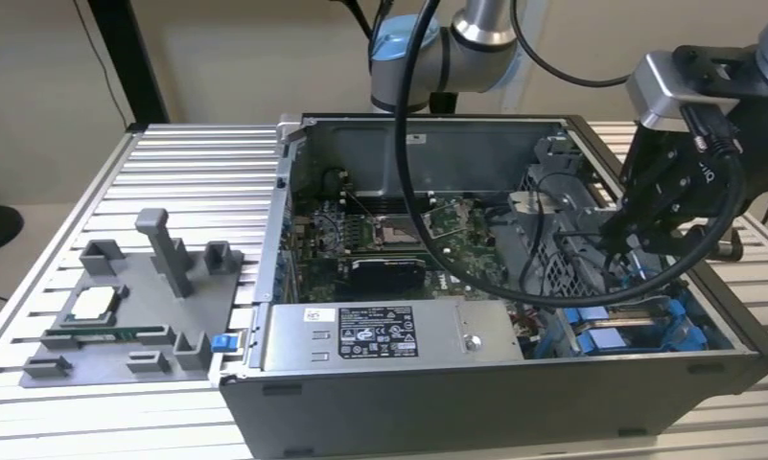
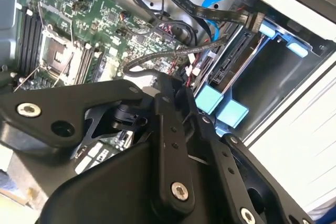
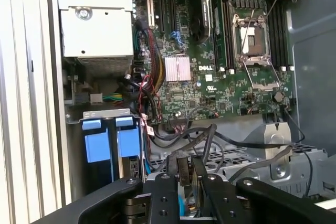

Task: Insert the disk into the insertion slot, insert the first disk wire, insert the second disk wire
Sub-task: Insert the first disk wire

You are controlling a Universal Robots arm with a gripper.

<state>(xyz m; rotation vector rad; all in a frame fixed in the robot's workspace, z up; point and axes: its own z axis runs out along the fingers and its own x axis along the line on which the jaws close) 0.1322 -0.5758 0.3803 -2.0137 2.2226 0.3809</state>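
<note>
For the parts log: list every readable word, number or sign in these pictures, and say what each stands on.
Sticker on the grey metal box, exterior view: black-and-white print, too small to read.
Circuit board, first wrist view: "DELL" in white; other lettering and marks, too small to quote reliably.
No text besides "DELL" is legible.

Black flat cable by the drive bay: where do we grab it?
Likely the rigid plug at its free end, pinched across its broad flat faces, coming through the open side of the case. The cable behind it is limp and would fold.
</note>
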